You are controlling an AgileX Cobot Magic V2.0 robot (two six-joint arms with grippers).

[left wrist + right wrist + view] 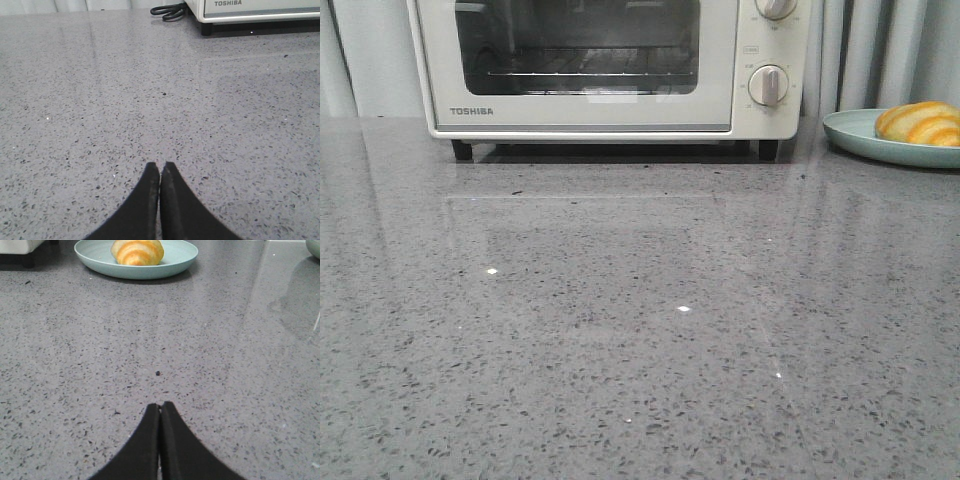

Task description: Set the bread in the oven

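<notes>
The bread (921,122), a golden-orange roll with pale stripes, lies on a pale green plate (850,132) at the far right; both also show in the right wrist view, the bread (137,251) on the plate (175,260). The cream-white Toshiba oven (590,110) stands at the back with its glass door closed; its corner shows in the left wrist view (250,10). My left gripper (160,166) is shut and empty over bare countertop. My right gripper (160,406) is shut and empty, well short of the plate. Neither gripper shows in the front view.
The grey speckled countertop (640,330) fills the foreground. A black power cord (167,11) lies beside the oven's left foot. Two round knobs (769,86) sit on the oven's right side. A pale curtain hangs behind. Another dish edge (314,247) shows right of the plate.
</notes>
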